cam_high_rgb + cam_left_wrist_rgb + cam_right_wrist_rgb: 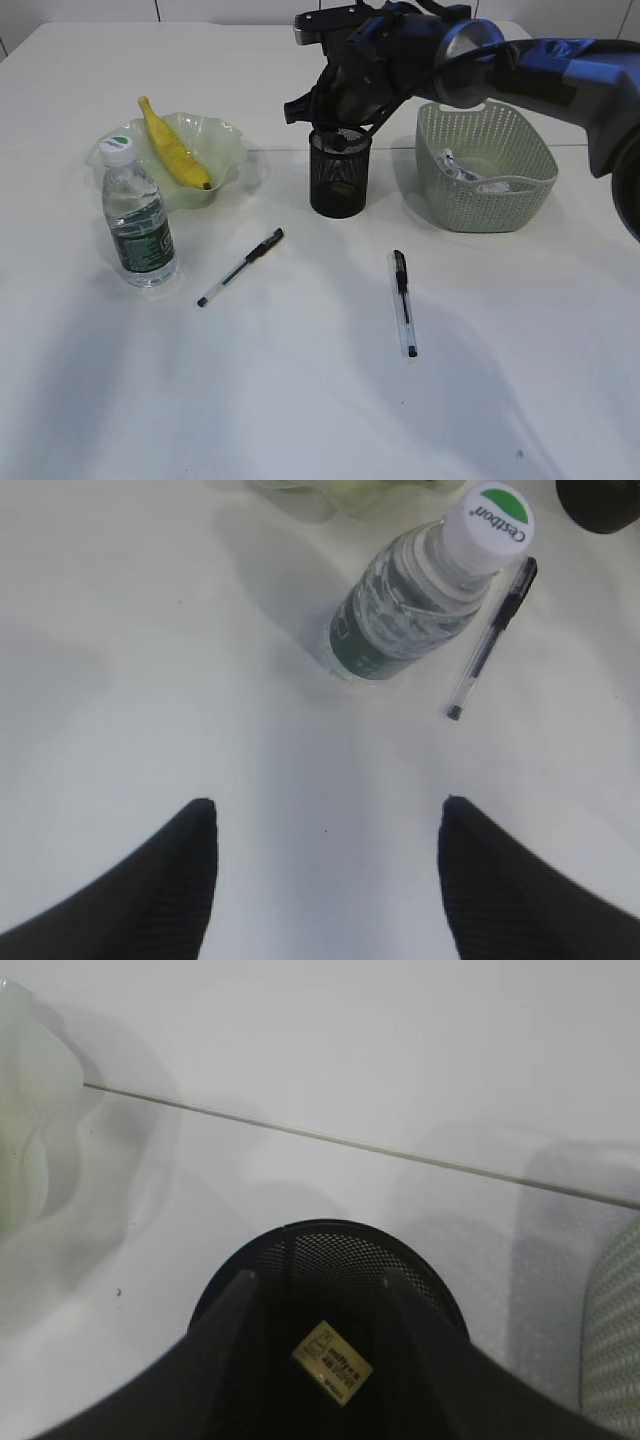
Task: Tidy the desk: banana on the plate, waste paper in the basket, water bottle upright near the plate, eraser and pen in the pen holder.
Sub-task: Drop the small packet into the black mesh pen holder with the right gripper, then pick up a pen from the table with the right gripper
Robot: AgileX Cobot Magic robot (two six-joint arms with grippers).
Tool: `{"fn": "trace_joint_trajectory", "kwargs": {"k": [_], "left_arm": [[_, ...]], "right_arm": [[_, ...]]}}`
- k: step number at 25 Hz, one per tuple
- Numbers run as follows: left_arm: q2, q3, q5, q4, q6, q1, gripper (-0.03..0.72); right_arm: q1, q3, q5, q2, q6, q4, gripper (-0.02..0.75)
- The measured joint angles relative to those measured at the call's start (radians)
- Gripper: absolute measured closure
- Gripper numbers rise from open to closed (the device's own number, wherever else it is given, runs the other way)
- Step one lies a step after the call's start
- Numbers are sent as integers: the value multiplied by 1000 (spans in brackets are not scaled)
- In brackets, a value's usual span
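Eraser (332, 1360) sits inside the black mesh pen holder, below the right gripper's (318, 1305) part-open fingers (232, 1310), while two pens lie on the desk (300, 400) nearer the left gripper's (325, 825) empty, wide-open fingers.

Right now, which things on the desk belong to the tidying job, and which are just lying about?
Job:
banana on plate
water bottle, upright by the plate
two pens, and, on the table
eraser inside pen holder
waste paper in basket

Lying about:
nothing visible
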Motion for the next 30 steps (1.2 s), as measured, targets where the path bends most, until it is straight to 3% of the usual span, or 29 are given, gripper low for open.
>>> {"fn": "trace_joint_trajectory", "kwargs": {"k": [7, 14, 20, 30], "left_arm": [[0, 0, 0, 0, 0, 0, 199], [0, 0, 0, 3, 0, 0, 199], [0, 0, 2, 64, 0, 0, 199], [0, 0, 48, 74, 0, 0, 199]], "right_arm": [[0, 0, 103, -17, 0, 0, 456], [0, -26, 391, -68, -11, 27, 459], [0, -88, 608, -94, -210, 153, 500], [0, -28, 624, -133, -313, 421, 506]]}}
